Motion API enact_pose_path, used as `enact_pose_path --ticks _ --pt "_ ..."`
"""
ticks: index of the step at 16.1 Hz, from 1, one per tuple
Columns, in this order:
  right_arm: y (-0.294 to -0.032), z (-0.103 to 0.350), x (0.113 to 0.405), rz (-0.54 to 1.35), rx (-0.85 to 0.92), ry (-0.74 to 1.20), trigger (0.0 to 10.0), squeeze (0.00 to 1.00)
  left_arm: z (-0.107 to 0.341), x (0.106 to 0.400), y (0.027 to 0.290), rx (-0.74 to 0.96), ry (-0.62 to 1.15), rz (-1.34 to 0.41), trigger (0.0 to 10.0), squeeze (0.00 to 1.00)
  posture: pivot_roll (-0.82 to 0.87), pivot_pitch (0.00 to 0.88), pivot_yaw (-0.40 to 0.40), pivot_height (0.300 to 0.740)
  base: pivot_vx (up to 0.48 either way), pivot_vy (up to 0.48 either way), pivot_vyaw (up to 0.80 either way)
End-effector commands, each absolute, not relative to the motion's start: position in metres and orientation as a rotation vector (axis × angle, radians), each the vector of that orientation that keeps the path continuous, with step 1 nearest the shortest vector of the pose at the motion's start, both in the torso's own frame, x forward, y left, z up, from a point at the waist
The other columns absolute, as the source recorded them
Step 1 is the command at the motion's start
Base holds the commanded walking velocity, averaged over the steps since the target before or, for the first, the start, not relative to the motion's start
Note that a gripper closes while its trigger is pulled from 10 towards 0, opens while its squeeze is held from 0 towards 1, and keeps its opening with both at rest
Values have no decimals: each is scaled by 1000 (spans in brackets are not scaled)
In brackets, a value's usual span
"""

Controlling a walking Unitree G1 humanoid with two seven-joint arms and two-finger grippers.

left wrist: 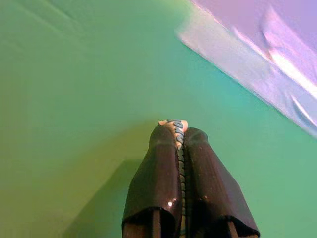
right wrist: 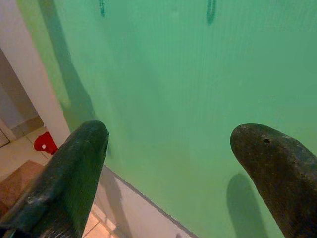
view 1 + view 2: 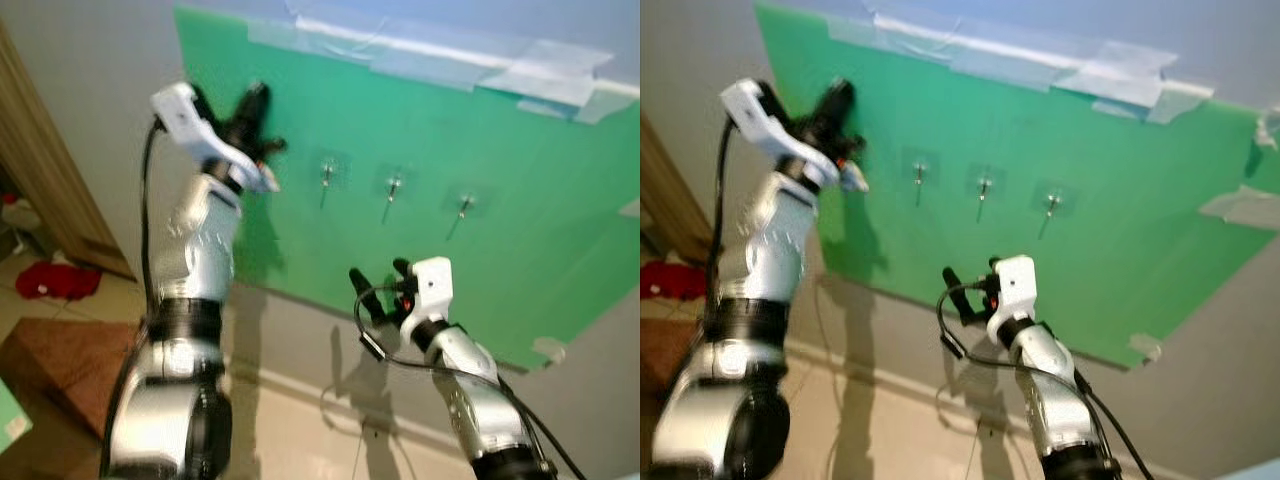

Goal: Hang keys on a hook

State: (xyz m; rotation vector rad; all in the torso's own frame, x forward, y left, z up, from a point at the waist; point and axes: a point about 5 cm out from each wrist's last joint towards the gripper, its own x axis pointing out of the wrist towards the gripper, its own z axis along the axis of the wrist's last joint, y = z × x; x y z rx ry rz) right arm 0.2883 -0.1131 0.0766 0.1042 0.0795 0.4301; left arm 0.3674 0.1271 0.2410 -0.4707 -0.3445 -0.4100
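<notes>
Upper left of the frame, the left end effector [image 3: 262,125] pinches the keys [image 1: 177,130] closed against the green board [image 3: 500,200], beside the leftmost hook [image 3: 326,176]. Misalignment could drop them. The right end effector [image 3: 378,280] hangs open, empty.

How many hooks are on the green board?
3, in a row across the green board: left hook nearest the raised left gripper, middle hook, right hook. All look bare.
</notes>
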Motion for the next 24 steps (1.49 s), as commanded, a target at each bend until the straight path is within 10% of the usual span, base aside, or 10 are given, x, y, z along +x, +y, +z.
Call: enact_pose_path --ticks 1,17,24 --pt "-117 79 288 421 106 80 10000 0 247 361 120 -426 -342 -443 0 0 -33 0 -16 740 0 0 0" --pt "-114 79 292 449 102 90 10000 0 254 330 133 -998 -280 -661 0 0 -9 0 -31 740 0 0 0" --pt "-114 92 302 444 108 52 10000 0 251 351 126 382 -191 -399 0 0 7 0 -34 740 0 0 0"
